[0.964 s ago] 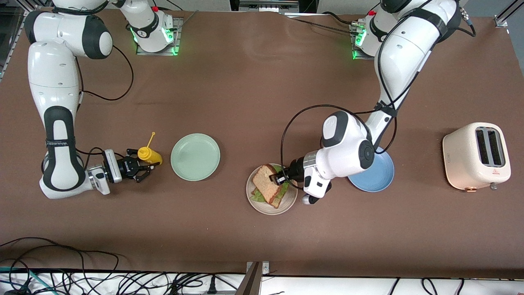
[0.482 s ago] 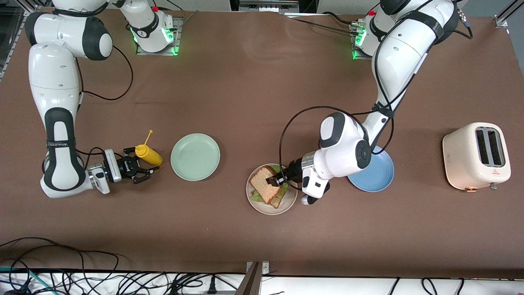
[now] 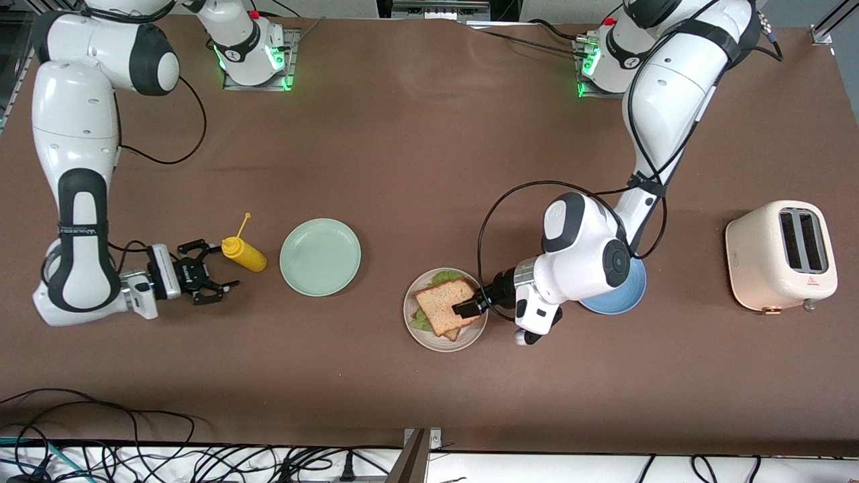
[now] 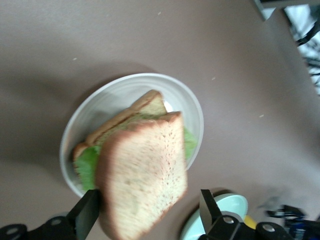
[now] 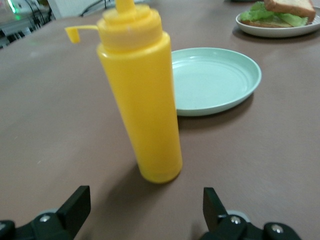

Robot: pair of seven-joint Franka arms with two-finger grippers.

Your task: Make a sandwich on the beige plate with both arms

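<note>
While the front view looks down on the brown worktop (image 3: 416,174), the sandwich (image 3: 444,306) sits on the beige plate (image 3: 429,339), top bread slice square over ruffled lettuce (image 3: 439,276). The left gripper (image 3: 468,308) is at the plate's edge on the left arm's side, right beside that top slice, fingers apart and holding nothing. A blue plate (image 3: 627,298) shows under the left arm's wrist, and a cream toaster (image 3: 782,256) stands at the left arm's end of the worktop. Toward the right arm's end, the right gripper (image 3: 209,274) is low beside the yellow squeeze bottle (image 3: 243,253), fingers spread, not touching it. A pale green plate (image 3: 320,257) lies between bottle and sandwich.

Over to the left wrist view: the top slice (image 4: 142,175) fills the space between the open fingers (image 4: 87,212), lettuce (image 4: 87,165) and the lower slice (image 4: 145,107) peeking out on the beige plate (image 4: 115,95).

Right wrist view now: the squeeze bottle (image 5: 140,95) stands upright, clear of the wide-open fingers (image 5: 75,202), with the green plate (image 5: 220,80) near it and the sandwich (image 5: 282,12) well apart.
</note>
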